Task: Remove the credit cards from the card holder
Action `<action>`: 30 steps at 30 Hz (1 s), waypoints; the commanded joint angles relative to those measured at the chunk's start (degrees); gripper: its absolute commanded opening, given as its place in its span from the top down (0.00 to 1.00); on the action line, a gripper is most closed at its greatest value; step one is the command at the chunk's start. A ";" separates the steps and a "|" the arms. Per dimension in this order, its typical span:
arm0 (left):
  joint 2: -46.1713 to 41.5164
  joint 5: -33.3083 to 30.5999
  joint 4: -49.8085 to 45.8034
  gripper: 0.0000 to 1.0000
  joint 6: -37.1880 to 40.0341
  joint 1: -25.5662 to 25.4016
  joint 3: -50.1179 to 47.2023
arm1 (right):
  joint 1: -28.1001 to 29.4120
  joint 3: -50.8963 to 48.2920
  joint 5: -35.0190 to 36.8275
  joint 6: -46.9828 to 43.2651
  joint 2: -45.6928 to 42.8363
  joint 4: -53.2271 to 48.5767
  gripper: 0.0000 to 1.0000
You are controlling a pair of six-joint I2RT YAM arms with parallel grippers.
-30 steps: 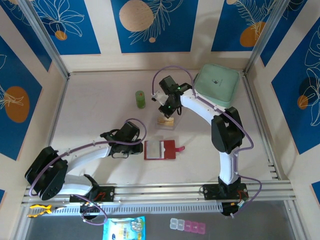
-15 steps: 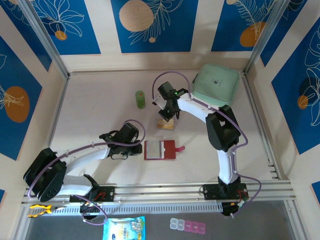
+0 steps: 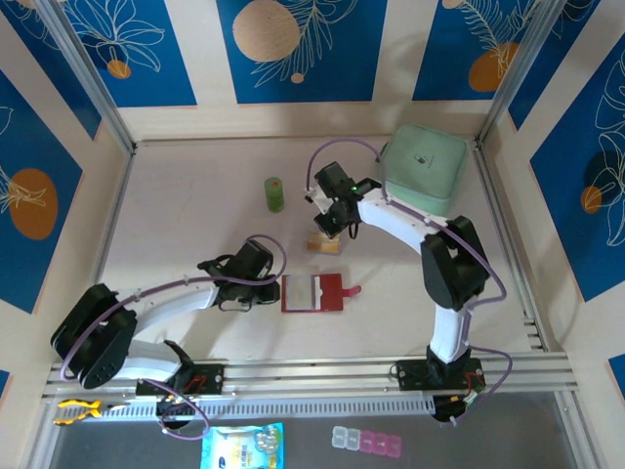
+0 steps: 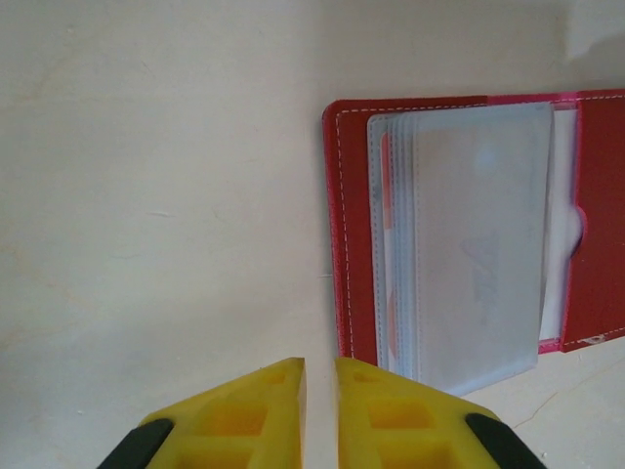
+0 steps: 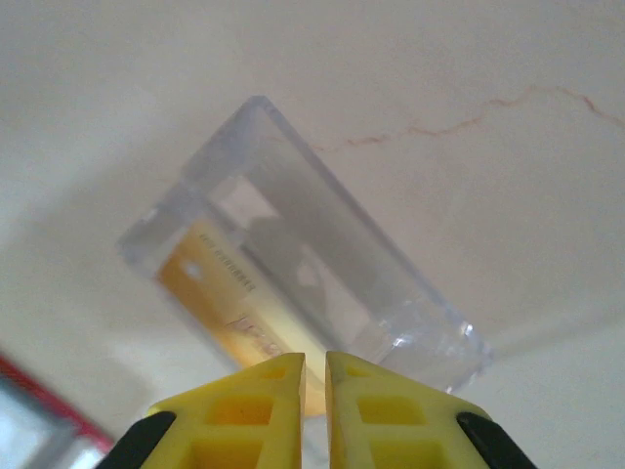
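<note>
Credit cards (image 4: pixel 388 186) sit tucked in the clear pockets of the card holder (image 3: pixel 332 293). Just their orange-red edges peek out. The red card holder lies open and flat on the tabletop (image 3: pixel 195 215), close to the middle of the near edge. The left gripper (image 4: pixel 320 391) is just beside its left side, not touching it. Its yellow fingers are almost together with a thin gap and hold nothing. A clear box (image 5: pixel 322 264) stands near the middle of the tabletop with a yellow card (image 5: pixel 220 303) inside. The right gripper (image 5: pixel 314 381) hangs over the box, fingers almost together and holding nothing. A mint-green pouch (image 3: pixel 423 166) lies in the far right corner.
</note>
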 commanded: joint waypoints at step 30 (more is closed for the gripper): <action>1.85 2.88 -0.04 0.85 0.62 0.42 2.61 | -4.02 -22.58 -15.41 38.96 -6.89 21.01 0.75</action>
